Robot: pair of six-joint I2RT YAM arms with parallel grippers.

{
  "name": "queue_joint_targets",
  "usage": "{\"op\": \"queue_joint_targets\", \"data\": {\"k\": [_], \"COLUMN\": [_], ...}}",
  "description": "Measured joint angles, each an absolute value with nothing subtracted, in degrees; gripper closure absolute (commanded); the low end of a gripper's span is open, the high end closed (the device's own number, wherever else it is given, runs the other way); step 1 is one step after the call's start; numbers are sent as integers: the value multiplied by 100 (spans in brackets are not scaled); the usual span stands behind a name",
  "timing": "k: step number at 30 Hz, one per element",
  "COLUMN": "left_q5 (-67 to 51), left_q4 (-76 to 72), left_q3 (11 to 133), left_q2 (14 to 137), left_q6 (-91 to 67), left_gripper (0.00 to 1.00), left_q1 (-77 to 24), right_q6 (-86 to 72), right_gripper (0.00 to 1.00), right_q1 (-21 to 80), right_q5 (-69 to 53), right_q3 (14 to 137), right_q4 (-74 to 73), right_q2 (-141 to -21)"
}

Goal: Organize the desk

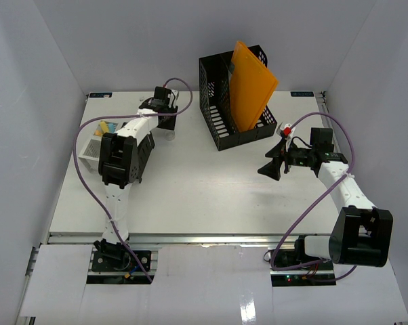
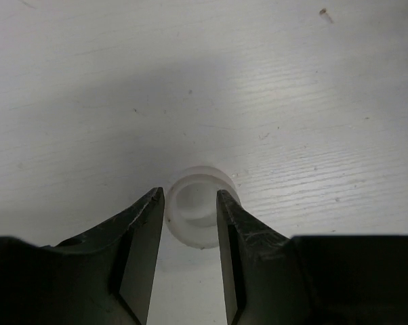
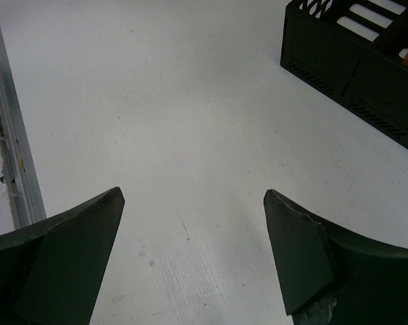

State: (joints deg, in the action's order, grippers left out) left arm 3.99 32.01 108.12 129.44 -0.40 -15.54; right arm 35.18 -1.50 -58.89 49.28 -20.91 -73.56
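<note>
The desk (image 1: 211, 196), a white tabletop with a metal rail along its near edge, lay beneath both arms. A little left of its middle the left gripper (image 2: 189, 200) pointed down over a small white ring (image 2: 192, 213) lying on the bare surface; its jaws stood narrow, one finger close on each side of the ring, though whether they pressed it I could not tell. The right gripper (image 3: 194, 203) hung above open desk with its jaws wide and nothing between them. Beside it, toward the far edge, stood a black mesh file holder (image 1: 221, 125) with an orange folder (image 1: 251, 84) leaning inside; a small white slotted organizer (image 1: 89, 150) sat at the left edge.
</note>
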Motion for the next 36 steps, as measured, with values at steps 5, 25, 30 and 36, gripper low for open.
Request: {"op": "queue_joint_targets", "data": {"k": [5, 25, 30, 36], "left_q5": [908, 1317, 1329, 1329], "left_q4": [3262, 3258, 3284, 3297], "left_q3": [10892, 10988, 10918, 10891], "left_q2": [13192, 13288, 13288, 13288], "left_q6": [200, 341, 329, 305], "left_gripper": [51, 47, 46, 70], "left_q1": [-1719, -1774, -1774, -1774], "right_q6": [3529, 3564, 3590, 3612], "right_gripper": [10, 10, 10, 10], "right_q1": [-150, -177, -186, -187], "right_q5": [-5889, -5889, -5892, -5892], "right_q3": [4928, 4928, 4928, 4928], "right_q4": [-2096, -2102, -2104, -2106], "right_q2": [-7356, -7360, -7360, -7360]}}
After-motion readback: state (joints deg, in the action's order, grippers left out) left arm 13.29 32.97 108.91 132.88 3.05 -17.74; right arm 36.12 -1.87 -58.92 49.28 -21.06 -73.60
